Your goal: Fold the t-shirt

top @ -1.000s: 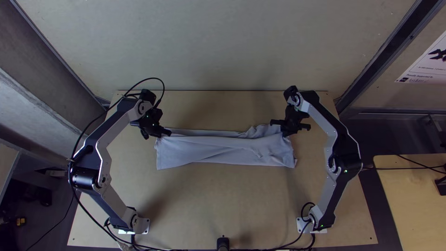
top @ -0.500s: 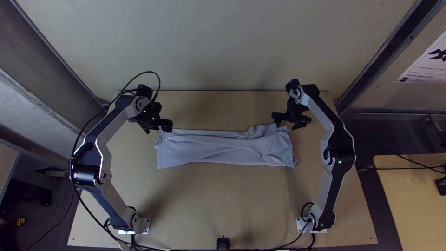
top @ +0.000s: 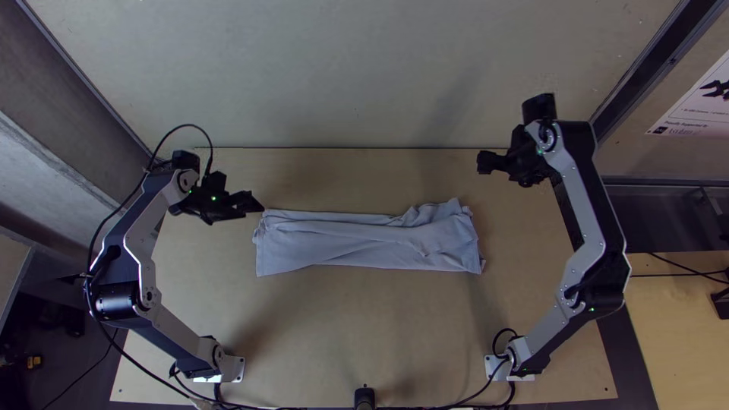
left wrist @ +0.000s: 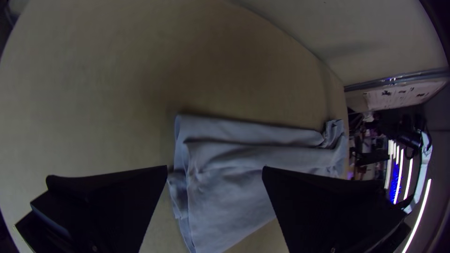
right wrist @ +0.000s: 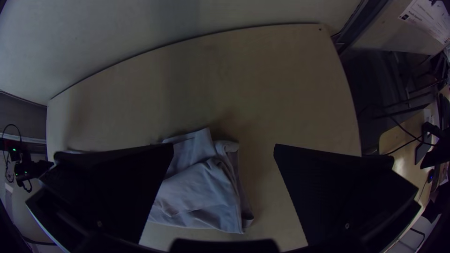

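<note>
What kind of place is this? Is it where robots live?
Probably a robot lab or test workshop, though I can't be certain. A left robot arm and a right robot arm stand on a wooden table, and there's a printed poster beyond it.

Wall poster [top: 699, 111], side table [top: 676, 342] (pale wood)

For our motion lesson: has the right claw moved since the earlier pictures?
Yes: the right claw has moved away from the t-shirt, closer to the table's far edge.
</note>
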You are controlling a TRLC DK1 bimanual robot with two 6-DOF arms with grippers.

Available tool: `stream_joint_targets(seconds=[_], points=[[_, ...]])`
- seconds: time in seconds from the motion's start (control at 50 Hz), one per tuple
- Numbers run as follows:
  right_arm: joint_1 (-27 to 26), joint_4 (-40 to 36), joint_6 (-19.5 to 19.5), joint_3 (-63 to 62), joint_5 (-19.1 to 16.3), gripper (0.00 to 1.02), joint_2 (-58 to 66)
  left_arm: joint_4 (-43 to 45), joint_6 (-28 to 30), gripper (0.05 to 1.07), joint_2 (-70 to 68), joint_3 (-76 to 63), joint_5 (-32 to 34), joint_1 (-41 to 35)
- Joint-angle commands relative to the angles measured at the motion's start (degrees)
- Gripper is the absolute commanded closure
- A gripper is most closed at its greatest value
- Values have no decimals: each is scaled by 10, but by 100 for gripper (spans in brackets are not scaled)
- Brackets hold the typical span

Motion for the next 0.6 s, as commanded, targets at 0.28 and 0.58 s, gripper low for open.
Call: stream_joint_targets(seconds=[0.28,0.58], points=[[-25,-9,-27,-9,-1,3,-81,2,83,10,44,-57,85,68],[-25,-9,-26,-28,0,3,-103,0,134,10,106,-60,105,86]])
